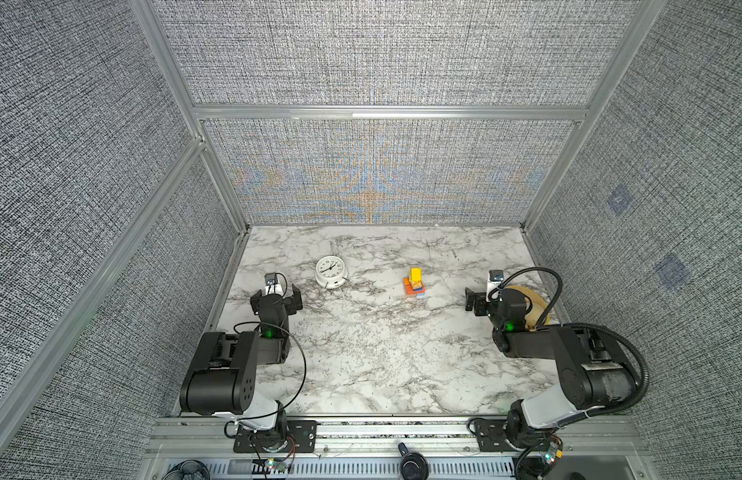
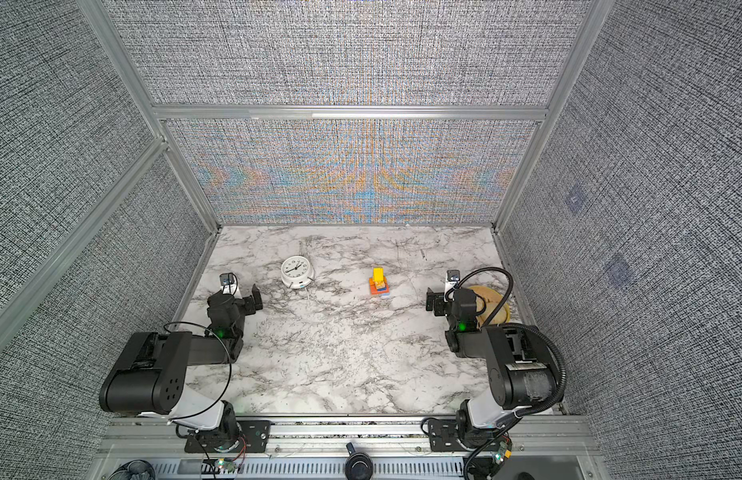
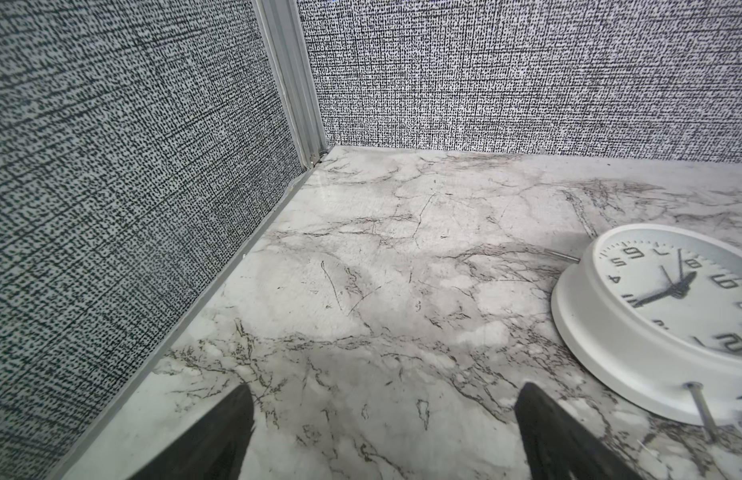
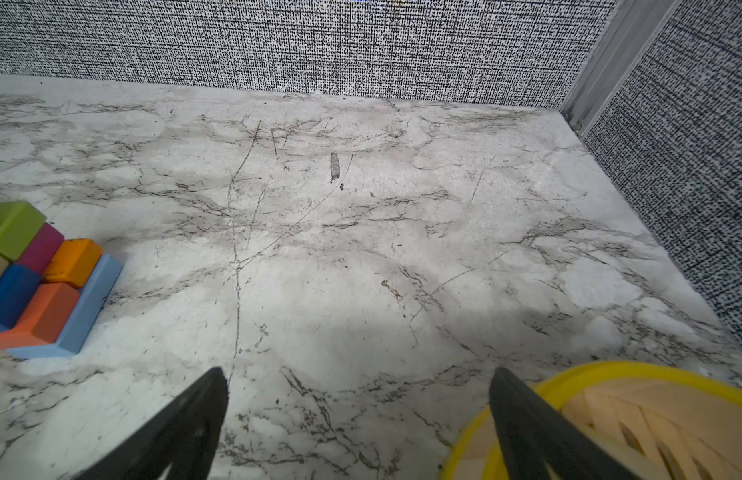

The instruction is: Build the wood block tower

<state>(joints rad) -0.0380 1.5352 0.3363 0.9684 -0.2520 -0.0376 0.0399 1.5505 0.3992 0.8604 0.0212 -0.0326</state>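
The tower [image 1: 415, 284] [image 2: 379, 283] stands on the marble table, right of centre, with a yellow block [image 1: 415, 274] on top. In the right wrist view the wood blocks of its lower part show: green [image 4: 16, 226], magenta [image 4: 41, 247], orange [image 4: 72, 262] and dark blue [image 4: 11, 291] on red-orange and light blue slabs [image 4: 90, 299]. My right gripper [image 1: 490, 296] [image 4: 359, 372] hangs open and empty to the right of the tower, well apart from it. At the table's left side, near the clock, my left gripper [image 1: 276, 293] [image 3: 386, 388] is open and empty.
A white round clock [image 1: 330, 270] [image 3: 668, 307] lies face up left of centre, beside the left gripper. A yellow bowl [image 1: 535, 307] [image 4: 610, 368] with tan pieces sits under the right wrist. Patterned walls close in the table [image 1: 382, 353] at the back and both sides.
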